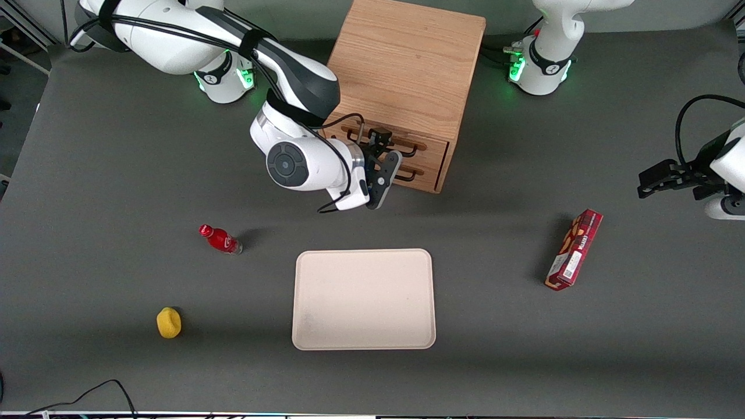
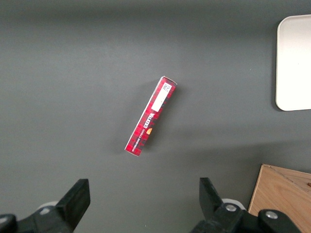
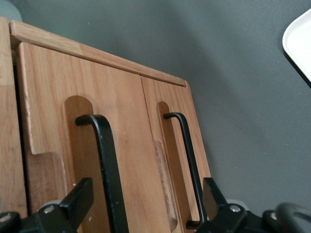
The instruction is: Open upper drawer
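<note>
- The upper drawer (image 1: 381,139) sat at the top of the cabinet (image 1: 401,64) front, apparently shut, facing the tray (image 1: 364,299).
- Your gripper (image 1: 385,152) hung just in front of it, released, fingers (image 3: 77,201) spread either side of the upper handle (image 3: 104,160).
- You'd have done well to settle over the bar, clamp only that handle, not the lower handle (image 3: 187,160), then pull straight out.

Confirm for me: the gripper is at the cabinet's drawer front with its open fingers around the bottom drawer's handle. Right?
Not quite. The gripper is at the cabinet front and open, but the right wrist view shows its fingers straddling the upper drawer handle, not the bottom drawer's handle, which lies near one fingertip.
</note>
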Robot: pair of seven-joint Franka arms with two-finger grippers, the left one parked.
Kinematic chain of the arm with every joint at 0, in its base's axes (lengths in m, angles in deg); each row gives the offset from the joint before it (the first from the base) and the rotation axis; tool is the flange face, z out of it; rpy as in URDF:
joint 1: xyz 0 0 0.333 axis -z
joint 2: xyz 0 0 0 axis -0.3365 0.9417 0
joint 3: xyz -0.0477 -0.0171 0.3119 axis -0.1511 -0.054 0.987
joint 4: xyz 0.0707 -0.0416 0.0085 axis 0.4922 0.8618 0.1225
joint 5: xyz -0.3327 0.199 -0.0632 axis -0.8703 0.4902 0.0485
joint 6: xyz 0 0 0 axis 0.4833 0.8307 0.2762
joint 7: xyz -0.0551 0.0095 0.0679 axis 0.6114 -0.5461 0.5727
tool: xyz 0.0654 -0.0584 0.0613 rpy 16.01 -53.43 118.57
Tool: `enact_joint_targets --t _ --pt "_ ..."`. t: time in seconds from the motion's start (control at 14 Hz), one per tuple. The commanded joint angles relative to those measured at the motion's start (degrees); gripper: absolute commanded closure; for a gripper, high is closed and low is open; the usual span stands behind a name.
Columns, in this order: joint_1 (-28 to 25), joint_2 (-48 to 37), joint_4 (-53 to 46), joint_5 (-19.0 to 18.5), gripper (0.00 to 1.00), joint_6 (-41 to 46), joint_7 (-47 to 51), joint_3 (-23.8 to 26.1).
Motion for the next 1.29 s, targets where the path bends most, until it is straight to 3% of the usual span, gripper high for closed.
enact_joint_targets --t 0.0,0.36,1.21 --pt "0.1 1.1 0.1 -2.5 0.00 -1.7 0.5 0.8" --pt "0.3 4.0 -0.9 -6.1 0.00 -3.5 1.0 0.7" --pt "1.1 8.4 -11.6 -6.3 0.00 -2.9 0.3 -2.1"
